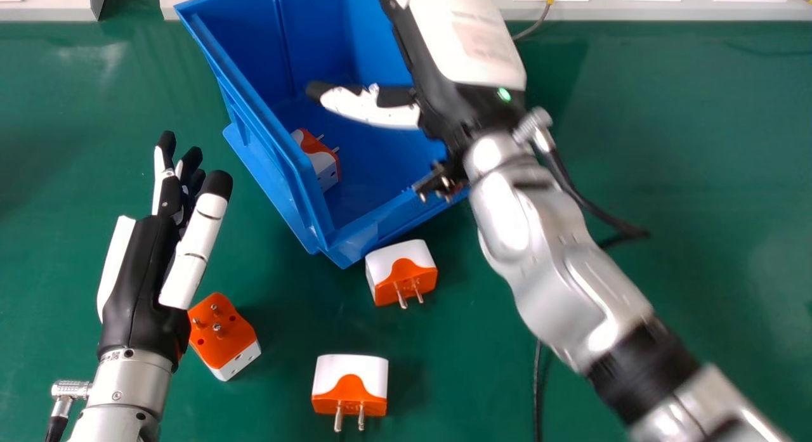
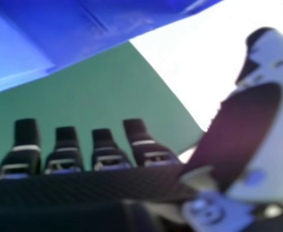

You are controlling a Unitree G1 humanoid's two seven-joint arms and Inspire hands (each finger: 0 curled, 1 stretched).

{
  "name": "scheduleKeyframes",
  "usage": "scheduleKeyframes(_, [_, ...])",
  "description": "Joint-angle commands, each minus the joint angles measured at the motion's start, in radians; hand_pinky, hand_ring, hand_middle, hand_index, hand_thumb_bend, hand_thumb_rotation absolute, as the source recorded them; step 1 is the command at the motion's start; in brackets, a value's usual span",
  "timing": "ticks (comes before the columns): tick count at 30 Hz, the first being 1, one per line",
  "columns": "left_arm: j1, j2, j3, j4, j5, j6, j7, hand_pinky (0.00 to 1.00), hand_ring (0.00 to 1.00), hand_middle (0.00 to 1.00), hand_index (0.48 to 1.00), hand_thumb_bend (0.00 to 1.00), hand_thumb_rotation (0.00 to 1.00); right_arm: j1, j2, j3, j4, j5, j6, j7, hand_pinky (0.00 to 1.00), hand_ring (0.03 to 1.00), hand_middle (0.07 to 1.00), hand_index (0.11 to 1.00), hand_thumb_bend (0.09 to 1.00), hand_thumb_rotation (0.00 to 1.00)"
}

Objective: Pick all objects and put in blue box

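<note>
The robot's right hand (image 1: 472, 45) is over the blue box (image 1: 380, 160) with nothing in it, thumb stuck out to the left above the box's floor and fingers loosely straight. Down inside, by the left wall, sits one orange-and-white plug adapter (image 1: 327, 166), partly hidden from me by the rim.

Three more are out on the green table (image 1: 685, 144). The nearest to the box, the second adapter (image 1: 401, 271), lies just off its near corner, pins toward the near side. Nearer still, a little to the left of that one, is the third adapter (image 1: 350, 388), its pins also pointing near. The fourth adapter (image 1: 225, 334) is farther left, orange face and pins up, right beside the left hand (image 1: 149, 271), which is open and empty, fingers reaching toward the far side. Whether they touch, I can't tell.
</note>
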Motion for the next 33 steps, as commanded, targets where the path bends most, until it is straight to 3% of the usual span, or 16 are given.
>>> scheduleKeyframes(1, [-0.010, 0.000, 0.002, -0.012, -0.009, -0.012, -0.005, 1.00, 1.00, 1.00, 1.000, 0.67, 0.87, 0.160, -0.053, -0.037, -0.287, -0.053, 0.003, 0.003, 0.84, 0.933, 0.951, 0.901, 0.456, 0.52])
scheduleKeyframes(7, [-0.013, 0.005, 0.004, -0.007, -0.007, -0.022, -0.008, 1.00, 1.00, 1.00, 1.000, 0.66, 0.86, 0.442, -0.128, -0.036, -0.528, -0.084, -0.055, -0.012, 0.82, 0.920, 0.929, 0.885, 0.444, 0.47])
scheduleKeyframes(11, [-0.005, 0.004, 0.003, 0.011, 0.000, -0.043, -0.009, 1.00, 1.00, 1.00, 1.000, 0.66, 0.86, 0.673, -0.194, -0.037, -0.620, -0.094, -0.155, -0.043, 0.80, 0.902, 0.912, 0.874, 0.446, 0.45])
scheduleKeyframes(16, [-0.003, 0.000, 0.005, 0.037, -0.006, -0.059, -0.011, 1.00, 1.00, 1.00, 1.000, 0.64, 0.86, 0.869, -0.259, -0.032, -0.644, -0.111, -0.248, -0.036, 0.76, 0.867, 0.879, 0.849, 0.457, 0.43])
scheduleKeyframes(19, [-0.003, -0.002, 0.007, 0.051, -0.014, -0.067, -0.016, 1.00, 1.00, 1.00, 1.000, 0.65, 0.86, 0.914, -0.270, -0.030, -0.620, -0.130, -0.276, -0.029, 0.73, 0.847, 0.859, 0.832, 0.465, 0.42])
scheduleKeyframes(22, [0.004, -0.005, 0.009, 0.047, -0.022, -0.070, -0.018, 1.00, 1.00, 1.00, 1.000, 0.67, 0.85, 0.940, -0.279, -0.018, -0.593, -0.152, -0.290, -0.010, 0.71, 0.830, 0.844, 0.818, 0.472, 0.42])
scheduleKeyframes(33, [0.007, -0.016, 0.009, 0.068, -0.020, -0.101, -0.018, 1.00, 1.00, 1.00, 1.000, 0.68, 0.84, 0.906, -0.256, 0.050, -0.464, -0.229, -0.351, 0.005, 0.64, 0.778, 0.803, 0.775, 0.496, 0.43])
